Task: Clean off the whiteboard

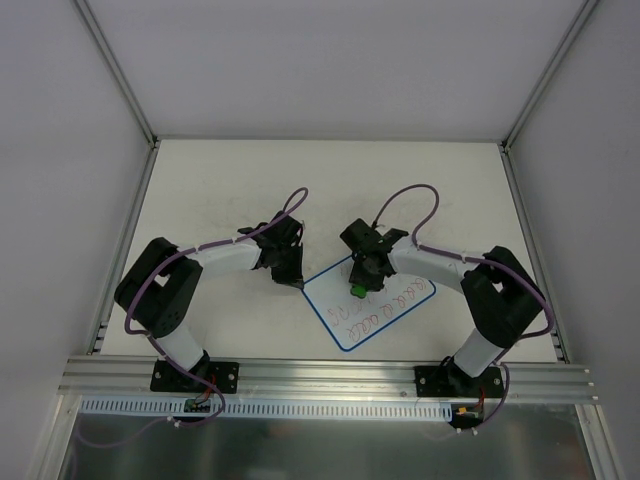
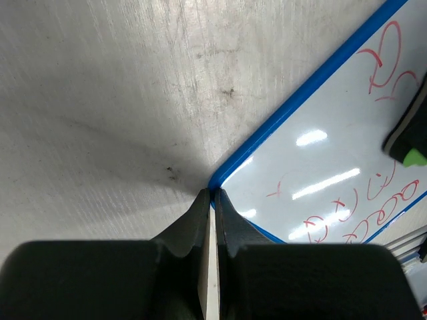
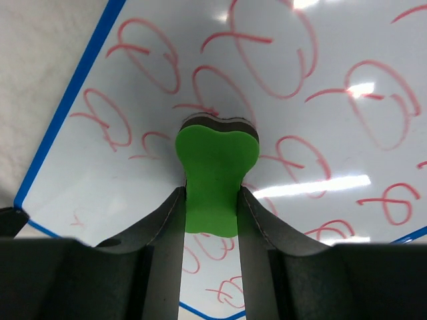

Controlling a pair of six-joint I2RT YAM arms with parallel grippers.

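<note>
At left, the left gripper (image 2: 212, 195), closed with nothing between its fingers, rests its tips against the leftmost corner of the board (image 1: 330, 300), apparently bracing it. The board lies flat and skewed on the table (image 1: 230, 190), centre-right between the two arms. Red scribbles (image 3: 267, 60) cover most of it. At right, the right gripper (image 3: 211, 193) clamps the green eraser (image 3: 215, 167), whose felt end meets the marked surface. The wipe looks barely begun. To do it well, the left tips should hold the corner so the board cannot slide. The eraser should stay flat, pressing evenly in overlapping passes row by row, stopping short of the blue rim (image 2: 313, 80).
</note>
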